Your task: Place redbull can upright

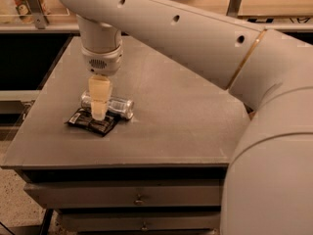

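Can (120,107) on its side on the table (186,121), left-front part. Packet (90,124) flat just before the can, nearer the front edge. Gripper (99,114) points down over the can's left half; arm (195,33) runs off to the right
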`<state>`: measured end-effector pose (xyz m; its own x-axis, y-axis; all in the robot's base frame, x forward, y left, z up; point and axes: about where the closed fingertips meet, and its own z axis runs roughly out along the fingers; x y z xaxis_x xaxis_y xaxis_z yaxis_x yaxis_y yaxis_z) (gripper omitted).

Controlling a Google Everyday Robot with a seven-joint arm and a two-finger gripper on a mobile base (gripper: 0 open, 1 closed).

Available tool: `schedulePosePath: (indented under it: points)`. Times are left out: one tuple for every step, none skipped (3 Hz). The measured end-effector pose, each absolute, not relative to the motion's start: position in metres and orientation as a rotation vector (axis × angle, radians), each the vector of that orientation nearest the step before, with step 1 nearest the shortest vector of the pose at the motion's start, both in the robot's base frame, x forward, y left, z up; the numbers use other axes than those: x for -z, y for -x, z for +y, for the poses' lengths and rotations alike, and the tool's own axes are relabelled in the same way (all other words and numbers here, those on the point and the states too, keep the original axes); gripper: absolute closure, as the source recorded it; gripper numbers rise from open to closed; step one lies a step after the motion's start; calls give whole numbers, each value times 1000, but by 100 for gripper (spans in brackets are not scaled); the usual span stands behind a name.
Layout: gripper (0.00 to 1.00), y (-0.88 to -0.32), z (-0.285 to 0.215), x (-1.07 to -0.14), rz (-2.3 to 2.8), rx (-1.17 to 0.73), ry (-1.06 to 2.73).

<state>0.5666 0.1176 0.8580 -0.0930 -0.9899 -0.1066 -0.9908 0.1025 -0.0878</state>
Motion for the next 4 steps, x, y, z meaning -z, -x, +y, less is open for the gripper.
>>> schedulePosePath:
  points:
    - [0, -571, 132, -847, 2246, -27, 2018]
    - [0, -576, 135, -838, 2289, -31, 1983]
    - [17, -580, 136, -830, 2326, -32, 1951]
    - [42, -583, 132, -824, 2361, -32, 1908]
